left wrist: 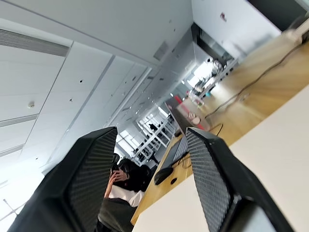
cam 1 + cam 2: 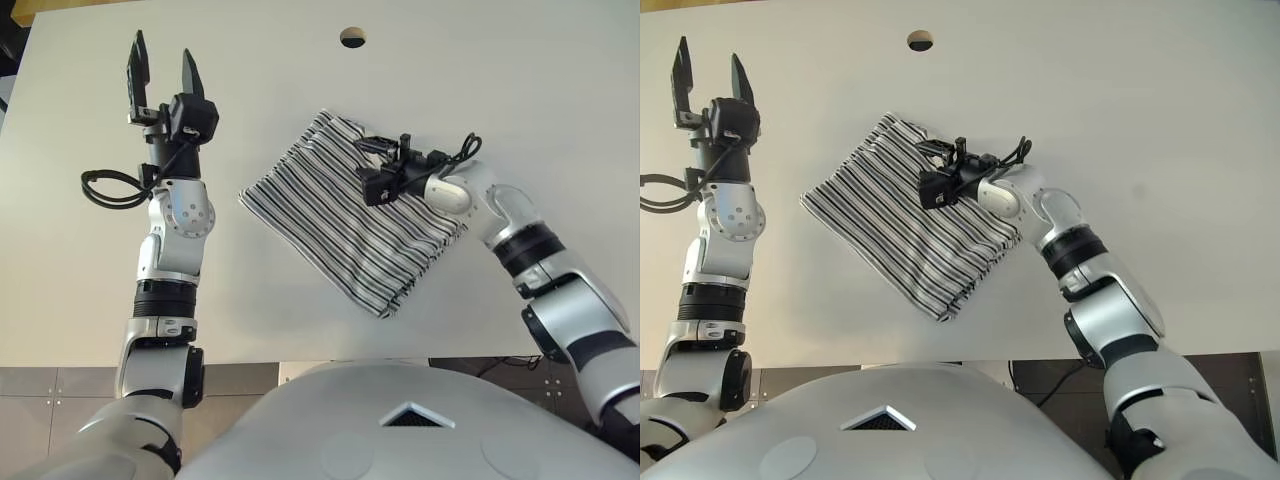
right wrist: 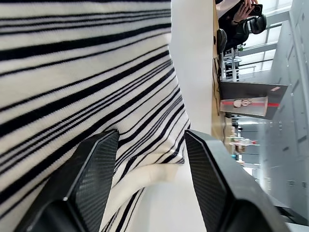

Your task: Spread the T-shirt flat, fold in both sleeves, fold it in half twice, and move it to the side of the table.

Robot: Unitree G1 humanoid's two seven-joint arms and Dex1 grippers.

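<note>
Right fingers (image 3: 91, 174) are moving part open, empty, over the folded T-shirt (image 2: 340, 235); left fingers (image 2: 137, 65) are gaping empty well left of it; dragging from one corner is probably risking unfolding.

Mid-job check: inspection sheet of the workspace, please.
Surface: white table, round hole near its far edge.
Job's things: striped T-shirt, folded to a rectangle, askew mid-table.
Clutter: nothing seen.
Grippers: left gripper raised, jaws open, empty; right gripper at the shirt's far right edge, jaws open.
Cables: black loop by the left forearm; black cable at the right wrist.
Surroundings: grey cabinet fronts below the near edge.
</note>
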